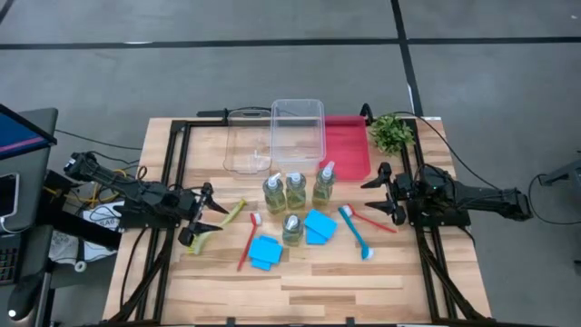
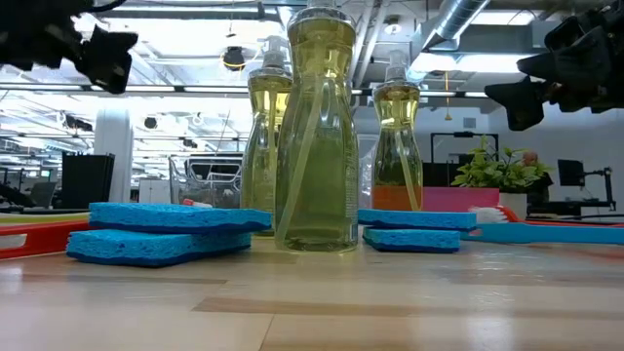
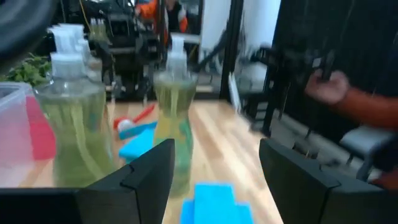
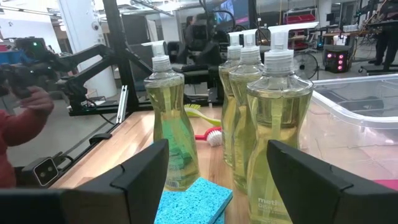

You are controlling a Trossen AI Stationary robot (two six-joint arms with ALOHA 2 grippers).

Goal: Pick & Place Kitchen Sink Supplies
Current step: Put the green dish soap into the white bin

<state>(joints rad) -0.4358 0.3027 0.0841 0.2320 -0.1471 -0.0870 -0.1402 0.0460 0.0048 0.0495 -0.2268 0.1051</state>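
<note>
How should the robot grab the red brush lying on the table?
Probably by the bare middle of the red brush's thin handle, coming straight down from above. It lies flat on the wood, so only its top and sides are free. The white head end sits close to the bottles and the blue sponge lies along its lower half, so fingers should straddle the handle crosswise where there is room.

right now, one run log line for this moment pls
left gripper: open, empty, beside yellow-green brush | right gripper: open, empty, near red bin | bottles: four upright, untouched
</note>
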